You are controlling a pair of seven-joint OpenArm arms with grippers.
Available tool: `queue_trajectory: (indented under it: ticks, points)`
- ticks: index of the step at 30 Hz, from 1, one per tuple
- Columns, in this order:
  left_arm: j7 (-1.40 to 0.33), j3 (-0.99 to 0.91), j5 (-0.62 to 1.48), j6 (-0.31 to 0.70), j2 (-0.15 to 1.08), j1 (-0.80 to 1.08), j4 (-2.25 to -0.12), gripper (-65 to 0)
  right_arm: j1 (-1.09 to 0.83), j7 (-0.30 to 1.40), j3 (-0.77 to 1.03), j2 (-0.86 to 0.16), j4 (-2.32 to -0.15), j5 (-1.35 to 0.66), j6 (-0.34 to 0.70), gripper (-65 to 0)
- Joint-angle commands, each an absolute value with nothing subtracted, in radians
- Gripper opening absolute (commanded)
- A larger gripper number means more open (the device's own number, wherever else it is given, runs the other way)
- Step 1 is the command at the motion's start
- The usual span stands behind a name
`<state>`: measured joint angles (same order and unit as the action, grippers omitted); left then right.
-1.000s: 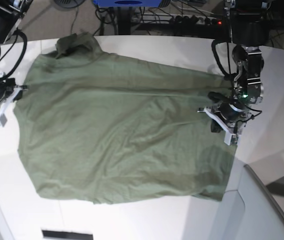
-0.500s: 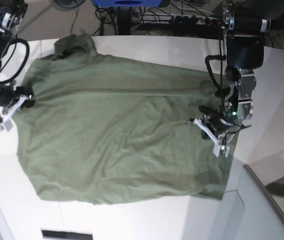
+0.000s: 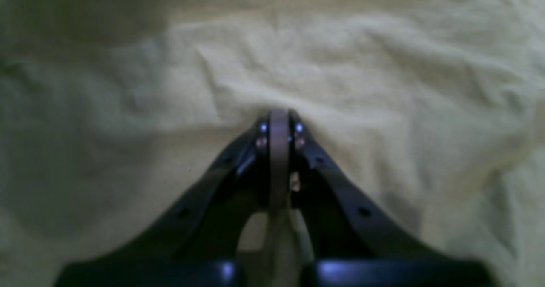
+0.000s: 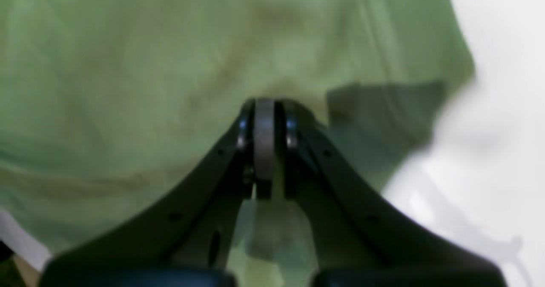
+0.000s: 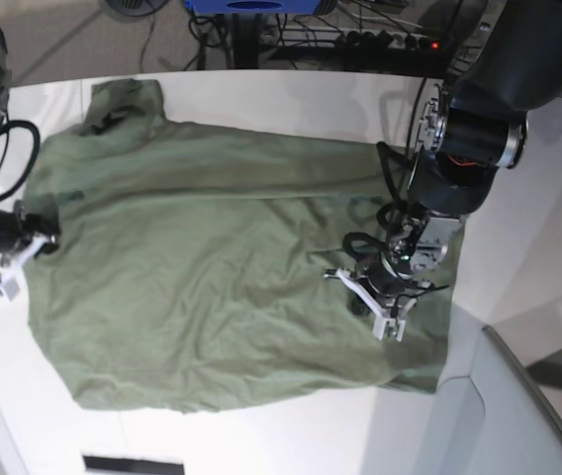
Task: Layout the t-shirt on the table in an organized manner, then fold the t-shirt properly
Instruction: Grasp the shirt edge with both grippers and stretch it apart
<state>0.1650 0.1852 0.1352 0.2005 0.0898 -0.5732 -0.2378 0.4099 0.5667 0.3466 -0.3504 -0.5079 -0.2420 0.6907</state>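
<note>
— What does the t-shirt (image 5: 212, 267) look like?

— Plain olive-green cloth, spread mostly flat on the white table (image 5: 548, 228), softly wrinkled. One short sleeve bunches up at the far corner, toward the cables (image 5: 380, 40) beyond the table's back edge. Along the near hem it lies fairly straight, though the corner next to the grey panel (image 5: 518, 416) is folded under a little.

— Which way does it run?

— In the base view its long axis goes across the table, side to side, slightly skewed: the end by the left gripper (image 5: 385, 297) sits nearer the grey panel than the opposite end does. I cannot make out the neckline, so I cannot say which end is the collar.

— And the grippers?

— Only the right one is clamped on fabric. The left wrist view shows the left gripper (image 3: 279, 121) with its jaws pressed together and the shirt (image 3: 340, 65) spread beneath the tips, well inside the cloth from the panel-side edge. The right gripper (image 4: 265, 112) is pinched tight on the shirt (image 4: 127, 65) close to its border, with bare table (image 4: 502, 108) just beside it; in the base view it (image 5: 26, 242) sits at the edge farthest from the panel.
</note>
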Motion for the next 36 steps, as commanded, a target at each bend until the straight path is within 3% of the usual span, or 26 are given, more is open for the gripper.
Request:
queue_trajectory:
  ticks: [1, 6, 9, 14, 19, 23, 28, 32, 36]
  points:
    - [0.145, 0.186, 0.133, 0.194, 0.099, -0.599, -0.245, -65.0, 0.437, 0.539, 0.343, -0.372, -0.501, -0.249, 0.698, -61.5]
    - [0.147, 0.185, 0.133, 0.194, 0.102, -0.63, -0.245, -65.0, 0.46, 0.42, 0.246, -0.372, -0.495, -0.251, 0.61, -61.5]
    - [0.145, 0.174, 0.15, 0.194, 0.101, -0.664, -0.248, -65.0, 0.484, 0.438, 0.217, -0.374, -0.547, -0.254, 0.605, -61.5]
    - [-0.008, 0.176, 0.283, 0.199, 0.137, -0.638, -0.429, -65.0, 0.309, 0.654, 0.352, -0.366, -1.03, -0.259, 0.601, -61.7]
    - [-0.199, 0.176, 0.384, 0.196, 0.237, -0.423, -0.883, -65.0, 0.047, 0.894, 0.57, -0.194, -1.581, -0.254, 0.601, -60.6]
    - [-0.285, 0.174, 0.386, 0.194, 0.28, -0.249, -1.147, -65.0, -0.13, 0.975, 0.59, -0.073, -1.811, -0.257, 0.608, -59.3]
    - [-0.295, 0.096, 0.383, 0.194, 0.282, -0.059, -1.316, -65.0, -0.236, 0.97, 0.542, -0.004, -1.879, -0.257, 0.618, -46.1]
    - [-0.295, 0.056, 0.383, 0.194, 0.283, 0.033, -1.336, -65.0, -0.236, 0.928, 0.449, -0.008, -1.802, -0.251, 0.698, -49.5]
    - [-0.291, 0.056, 0.381, 0.194, 0.285, 0.071, -1.311, -65.0, -0.136, 0.883, 0.432, -0.039, -1.646, -0.251, 0.698, -54.9]
